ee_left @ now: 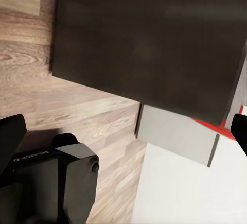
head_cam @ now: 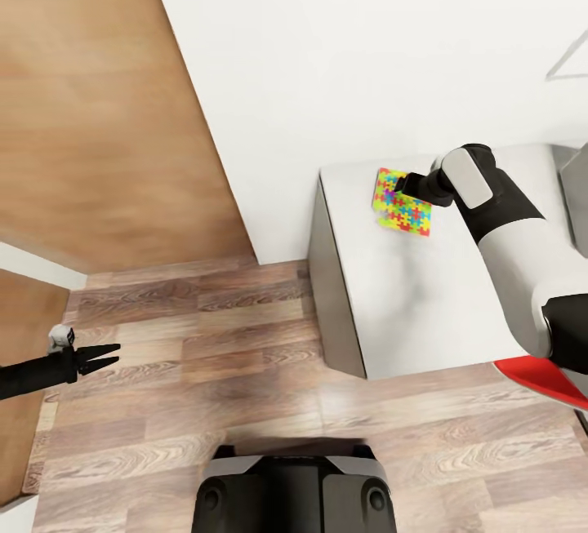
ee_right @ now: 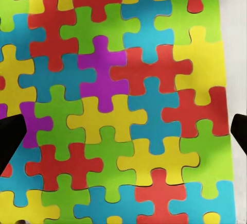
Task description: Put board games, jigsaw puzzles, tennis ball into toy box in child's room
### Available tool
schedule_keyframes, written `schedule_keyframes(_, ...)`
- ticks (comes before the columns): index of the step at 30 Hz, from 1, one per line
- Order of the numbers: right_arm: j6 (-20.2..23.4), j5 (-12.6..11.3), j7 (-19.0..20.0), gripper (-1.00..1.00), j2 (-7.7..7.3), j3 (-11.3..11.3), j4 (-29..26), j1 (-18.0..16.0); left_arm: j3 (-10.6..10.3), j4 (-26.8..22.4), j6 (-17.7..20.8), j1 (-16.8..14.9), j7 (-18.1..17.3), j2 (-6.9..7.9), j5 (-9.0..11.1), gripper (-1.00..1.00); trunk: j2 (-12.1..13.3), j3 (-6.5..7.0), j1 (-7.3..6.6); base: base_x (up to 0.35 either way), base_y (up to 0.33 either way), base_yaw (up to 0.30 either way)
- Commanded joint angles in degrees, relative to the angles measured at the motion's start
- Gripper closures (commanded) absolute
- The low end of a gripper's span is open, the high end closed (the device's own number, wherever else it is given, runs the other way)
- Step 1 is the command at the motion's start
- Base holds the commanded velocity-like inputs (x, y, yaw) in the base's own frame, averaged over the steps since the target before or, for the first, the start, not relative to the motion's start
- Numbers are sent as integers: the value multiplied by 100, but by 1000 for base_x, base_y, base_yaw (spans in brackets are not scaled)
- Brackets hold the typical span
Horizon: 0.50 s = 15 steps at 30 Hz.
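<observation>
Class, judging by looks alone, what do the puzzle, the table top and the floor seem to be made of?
Puzzle: likely matte card or foam, with flat bright interlocking pieces.
Table top: smooth pale grey, perhaps laminate, without grain.
Floor: wood planks or wood-look laminate, with visible grain and seams.

The right arm reaches forward with its gripper (head_cam: 406, 184) pointed down, fingers spread wide, while the left arm stretches out low, its gripper (head_cam: 108, 356) wide open.

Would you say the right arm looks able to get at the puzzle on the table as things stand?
Probably yes. The right claw is already over the puzzle, which lies flat on the table with nothing on or beside it. The right wrist view shows the open fingertips either side of it.
</observation>
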Motion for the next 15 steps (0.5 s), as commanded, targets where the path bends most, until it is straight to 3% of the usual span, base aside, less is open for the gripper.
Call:
schedule_keyframes(1, -34, -263, -44, -100, -3, 39, 494, -1, 32, 1, 61, -5, -27, -6, -51, -100, -6, -8, 5, -52, 219, 0)
schedule_keyframes(8, -30, -263, -44, -100, -3, 39, 494, -1, 32, 1, 55, -5, -20, -25, -51, -100, -6, -8, 5, -93, 217, 2)
schedule_keyframes(15, -29, -263, -44, -100, -3, 43, 494, -1, 32, 1, 54, -5, -26, -35, -51, -100, -6, 13, 5, -17, 48, 118)
